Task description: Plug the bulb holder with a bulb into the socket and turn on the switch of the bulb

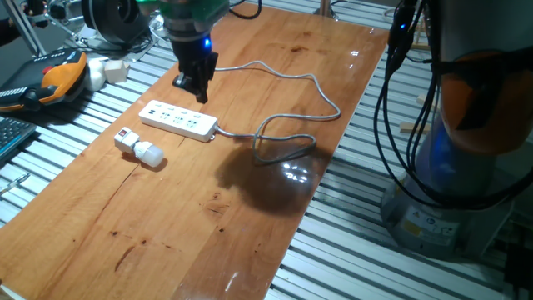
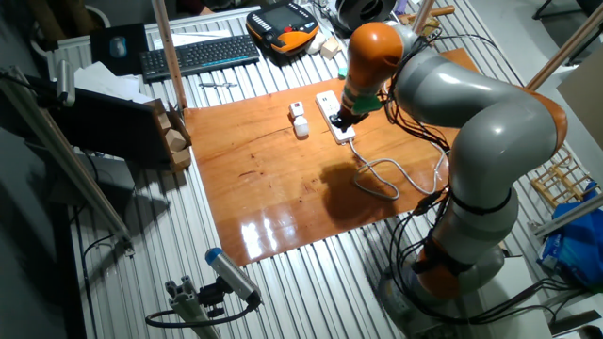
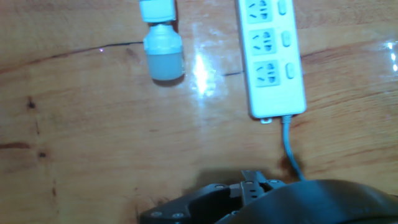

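The socket (image 1: 179,119) lies flat on the wooden bench (image 1: 250,183) and serves as the landmark here. The holder (image 1: 127,142) with its bulb (image 1: 151,154) lies on its side just beside the socket, apart from it, on the long side that faces away from the robot's base. Their long axes run roughly parallel, with the bulb end pointing the same way as the socket's cable end, where the grey cable (image 1: 283,142) leaves and loops off across the bench. The gripper (image 1: 193,83) hangs above the socket, a little toward its far long edge in the one fixed view, so the holder lies across the socket from it; in the hand view the socket sits at upper right and the bulb (image 3: 163,56) at upper left, both ahead of the fingers. I judge that the coming move is a descent with the closed fingers onto the socket itself. The gripper carries nothing, and its fingers are pressed together. The holder is not yet picked up, and nothing is plugged into the outlets.
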`<state>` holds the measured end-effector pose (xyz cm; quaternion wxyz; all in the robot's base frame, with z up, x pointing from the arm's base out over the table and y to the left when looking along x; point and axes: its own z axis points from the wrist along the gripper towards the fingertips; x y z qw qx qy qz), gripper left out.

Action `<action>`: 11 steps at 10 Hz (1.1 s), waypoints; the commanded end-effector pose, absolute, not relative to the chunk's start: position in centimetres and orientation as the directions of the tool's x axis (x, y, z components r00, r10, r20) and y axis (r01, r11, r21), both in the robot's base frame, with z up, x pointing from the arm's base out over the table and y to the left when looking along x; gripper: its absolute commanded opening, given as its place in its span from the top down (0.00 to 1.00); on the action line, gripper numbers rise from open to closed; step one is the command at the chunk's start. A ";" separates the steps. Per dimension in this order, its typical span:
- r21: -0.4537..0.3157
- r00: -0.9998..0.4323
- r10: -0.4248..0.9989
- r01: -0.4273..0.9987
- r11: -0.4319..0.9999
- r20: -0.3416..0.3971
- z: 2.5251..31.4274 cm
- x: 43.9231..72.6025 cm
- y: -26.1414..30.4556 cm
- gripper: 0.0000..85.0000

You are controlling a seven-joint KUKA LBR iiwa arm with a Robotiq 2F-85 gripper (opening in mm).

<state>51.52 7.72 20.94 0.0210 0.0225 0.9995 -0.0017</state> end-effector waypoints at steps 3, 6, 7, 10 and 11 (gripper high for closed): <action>0.004 -0.998 0.036 0.036 0.999 -0.054 20.5 51.6 8.7 1.00; -0.018 -0.998 0.037 0.038 0.999 -0.059 20.2 51.9 9.9 1.00; -0.039 -0.997 0.035 0.038 0.999 -0.063 20.1 52.0 10.5 1.00; -0.039 -0.996 0.063 0.065 0.997 -0.064 20.4 52.5 11.0 1.00; -0.043 -0.995 0.067 0.070 0.997 -0.068 20.4 52.6 10.9 1.00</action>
